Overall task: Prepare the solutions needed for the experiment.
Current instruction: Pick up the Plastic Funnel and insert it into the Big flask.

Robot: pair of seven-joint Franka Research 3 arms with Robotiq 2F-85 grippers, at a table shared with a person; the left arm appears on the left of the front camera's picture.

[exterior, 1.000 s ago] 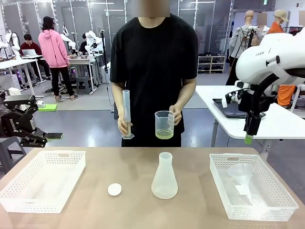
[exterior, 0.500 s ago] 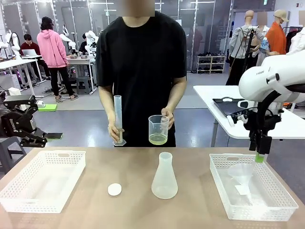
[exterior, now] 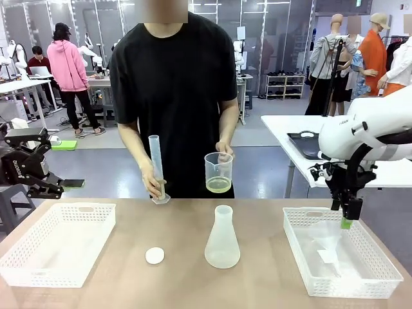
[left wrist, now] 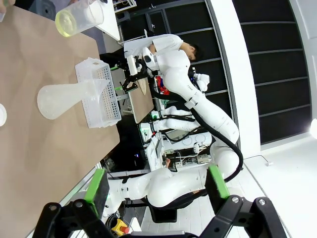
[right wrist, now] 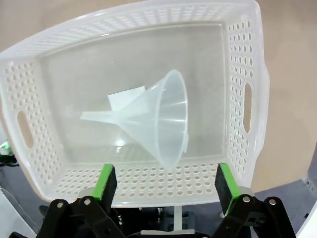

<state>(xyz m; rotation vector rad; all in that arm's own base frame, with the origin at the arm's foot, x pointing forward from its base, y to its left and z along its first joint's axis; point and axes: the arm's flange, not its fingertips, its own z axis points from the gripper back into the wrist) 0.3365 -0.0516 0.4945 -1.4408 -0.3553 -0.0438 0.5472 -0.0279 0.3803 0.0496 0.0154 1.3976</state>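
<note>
Front: your right pincer (exterior: 346, 219) hangs over basket (exterior: 322, 211); flask (exterior: 222, 241) on table well to its left, yellow liquid (exterior: 219, 185) in person's beaker beyond.
Left wrist: left pincer (left wrist: 157, 183) spread wide; flask (left wrist: 59, 100) far ahead.
Right wrist: right pincer (right wrist: 165, 181) spread wide, funnel (right wrist: 158, 116) just ahead.

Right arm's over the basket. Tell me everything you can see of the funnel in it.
The funnel is clear plastic: a wide cone narrowing to a thin stem. It lies on its side on the floor of the white perforated basket, empty. The open right claw hangs above it, not touching. A pale flat piece by the cone: part or paper, I cannot tell.
</note>
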